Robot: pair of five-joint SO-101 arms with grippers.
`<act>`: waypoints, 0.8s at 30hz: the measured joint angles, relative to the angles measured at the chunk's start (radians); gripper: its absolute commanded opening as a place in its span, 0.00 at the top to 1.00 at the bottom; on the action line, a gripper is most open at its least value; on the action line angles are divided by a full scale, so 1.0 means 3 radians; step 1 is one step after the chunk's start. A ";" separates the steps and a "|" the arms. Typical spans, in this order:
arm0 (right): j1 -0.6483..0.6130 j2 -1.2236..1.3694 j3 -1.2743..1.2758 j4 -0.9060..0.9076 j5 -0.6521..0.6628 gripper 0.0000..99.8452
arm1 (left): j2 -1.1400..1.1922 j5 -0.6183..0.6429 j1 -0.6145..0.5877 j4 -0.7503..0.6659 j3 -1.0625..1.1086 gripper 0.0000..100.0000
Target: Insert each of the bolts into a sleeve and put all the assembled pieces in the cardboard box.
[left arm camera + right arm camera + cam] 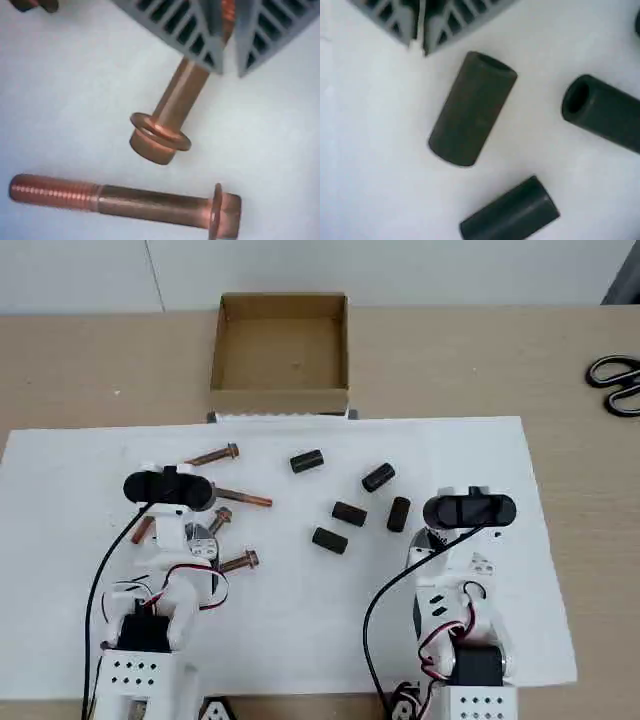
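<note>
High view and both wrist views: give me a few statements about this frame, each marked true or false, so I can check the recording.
1. The cardboard box is empty. True.
2. Five black sleeves lie on the white sheet. True.
3. The right gripper holds a sleeve. False: it is shut on nothing, and the nearest sleeve lies on the sheet beside its tips.
4. The left gripper is shut on a bolt. True.
5. The scissors lie in the box. False: they lie on the bare table, off the sheet, at the high view's right edge.
</note>
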 measured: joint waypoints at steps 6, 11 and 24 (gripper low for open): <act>0.0000 0.0000 0.0000 0.0000 0.0000 1.00 | 0.0000 0.0000 0.0000 0.0000 0.0000 0.99; 0.0000 0.0000 0.0000 0.0000 0.0000 1.00 | 0.0000 0.0000 0.0000 0.0000 0.0000 0.99; 0.0000 0.0000 0.0000 0.0000 0.0000 1.00 | 0.0000 0.0000 0.0061 0.0000 0.0000 0.99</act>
